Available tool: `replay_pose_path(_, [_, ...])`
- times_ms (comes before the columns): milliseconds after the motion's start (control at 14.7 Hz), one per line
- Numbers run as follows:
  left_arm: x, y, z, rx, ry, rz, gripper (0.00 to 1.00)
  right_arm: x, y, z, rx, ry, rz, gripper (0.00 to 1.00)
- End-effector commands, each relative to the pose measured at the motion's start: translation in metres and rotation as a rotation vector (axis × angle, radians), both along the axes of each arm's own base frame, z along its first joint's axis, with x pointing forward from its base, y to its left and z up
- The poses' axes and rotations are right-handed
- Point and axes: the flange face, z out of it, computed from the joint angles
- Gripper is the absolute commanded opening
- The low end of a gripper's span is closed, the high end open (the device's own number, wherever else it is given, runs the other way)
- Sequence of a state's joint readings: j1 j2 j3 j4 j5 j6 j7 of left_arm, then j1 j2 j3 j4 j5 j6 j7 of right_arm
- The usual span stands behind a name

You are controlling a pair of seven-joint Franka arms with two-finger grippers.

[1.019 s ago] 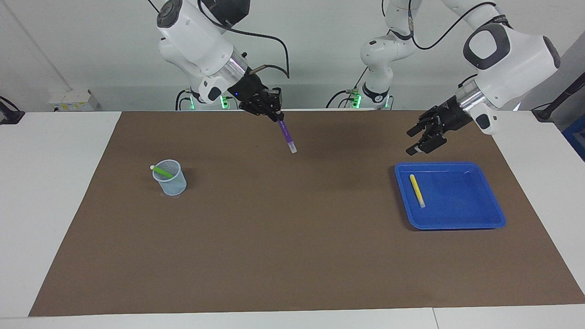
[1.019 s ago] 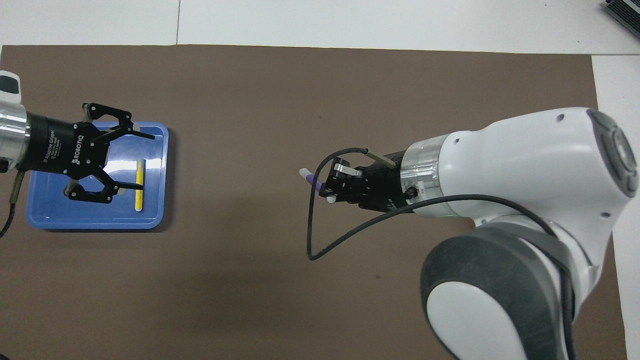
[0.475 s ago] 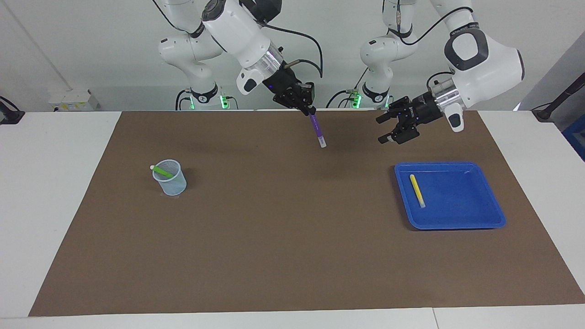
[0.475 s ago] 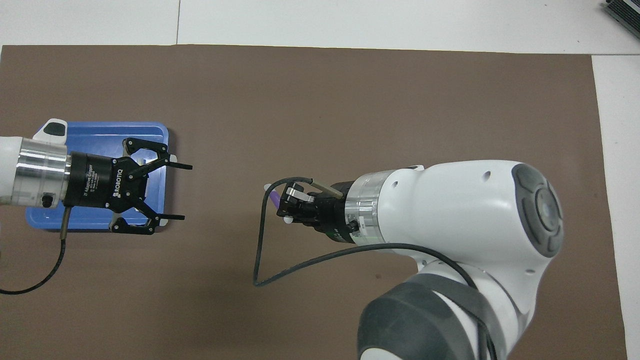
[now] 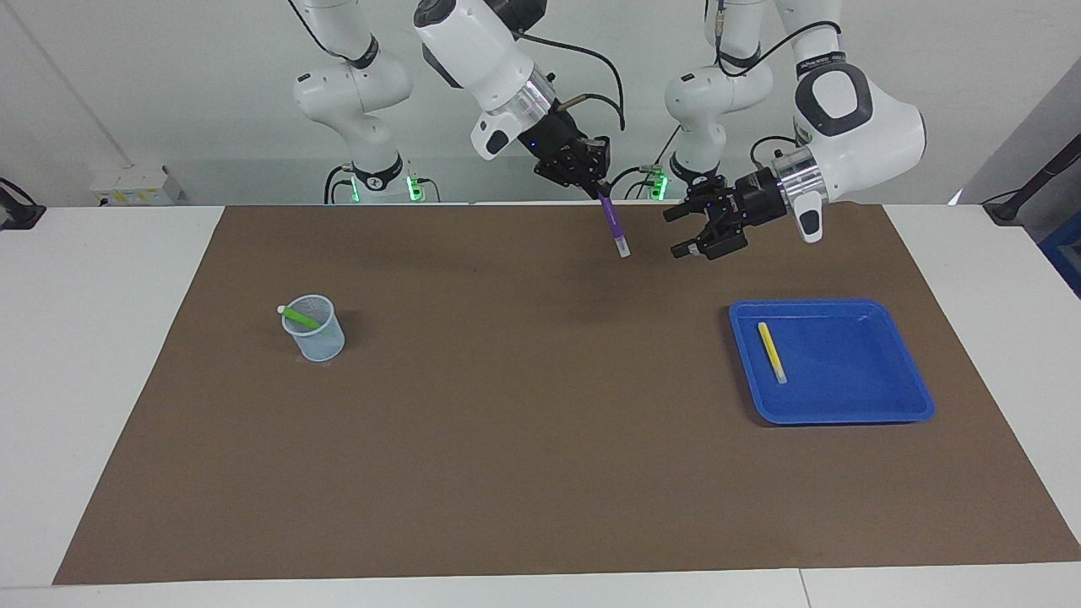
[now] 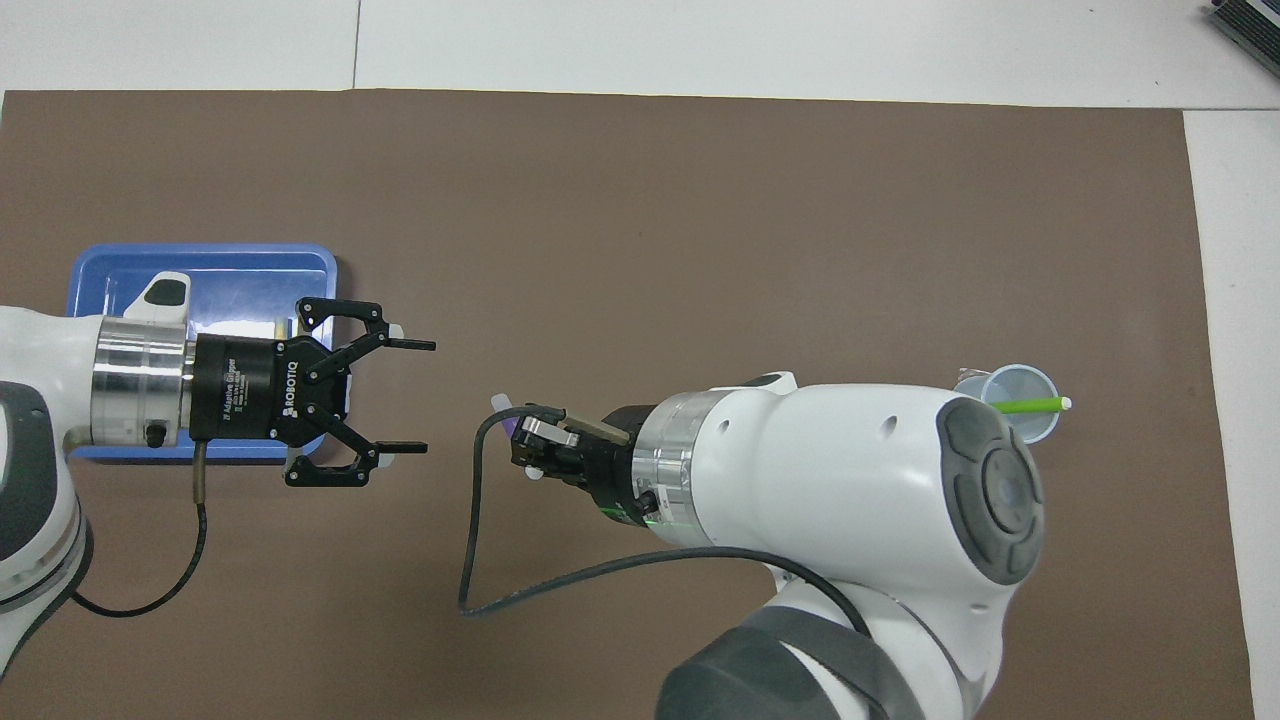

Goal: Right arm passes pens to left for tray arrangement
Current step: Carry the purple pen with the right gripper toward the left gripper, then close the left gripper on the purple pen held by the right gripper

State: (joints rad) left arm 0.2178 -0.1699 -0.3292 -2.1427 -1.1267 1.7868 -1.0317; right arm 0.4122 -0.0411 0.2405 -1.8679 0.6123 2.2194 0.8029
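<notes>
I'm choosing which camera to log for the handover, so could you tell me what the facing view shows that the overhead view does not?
Only the facing view shows the yellow pen lying in the tray and most of the purple pen hanging from the shut right gripper. Only the overhead view shows the open fingers of the left gripper from above. Both show the green pen in the cup and the two grippers apart above the brown mat.

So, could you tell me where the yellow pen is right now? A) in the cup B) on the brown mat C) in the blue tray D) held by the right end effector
C: the yellow pen lies flat in the blue tray, with neither end effector touching it.
</notes>
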Motion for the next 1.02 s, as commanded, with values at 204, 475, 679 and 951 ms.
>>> replay_pose_path(204, [-0.027,-0.027,-0.014,-0.061,-0.065,-0.047,0.89,-0.005,-0.007,-0.001,0.006,-0.011,-0.012,0.0])
replay_pose_path(475, [-0.044,-0.04,-0.021,-0.101,-0.047,-0.014,0.89,-0.004,-0.008,0.0,0.007,-0.013,-0.013,0.0])
replay_pose_path(679, [-0.048,-0.04,-0.025,-0.113,-0.039,0.005,0.89,-0.004,-0.008,0.0,0.007,-0.013,-0.013,0.0])
replay_pose_path(951, [-0.054,-0.057,-0.027,-0.106,-0.053,0.019,0.83,-0.003,-0.009,-0.001,0.004,-0.014,-0.012,0.0])
